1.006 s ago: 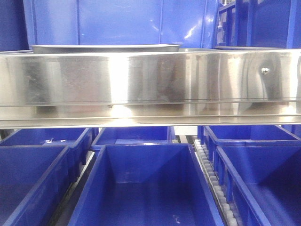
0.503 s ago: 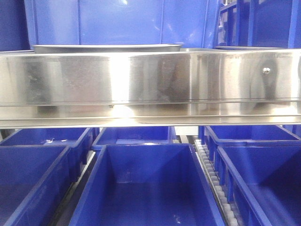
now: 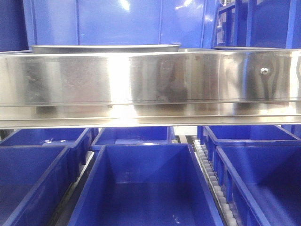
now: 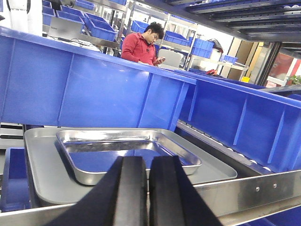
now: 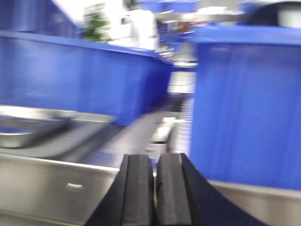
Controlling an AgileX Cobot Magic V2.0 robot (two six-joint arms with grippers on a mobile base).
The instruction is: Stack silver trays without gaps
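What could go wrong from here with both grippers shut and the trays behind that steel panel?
1. The small silver tray sits square inside the larger tray; pushed carelessly, it may seat tilted and leave a gap.
2. The steel front panel stands between the arms and the trays; a low reach could strike it.
3. The right wrist view is blurred, so aiming the right gripper is uncertain.

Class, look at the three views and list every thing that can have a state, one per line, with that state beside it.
small silver tray: empty, resting inside the large one, lined up square with it.
large silver tray: flat on the shelf, holding the small one.
left tool: shut, holding nothing.
right tool: shut, holding nothing.
front blue bin: empty.
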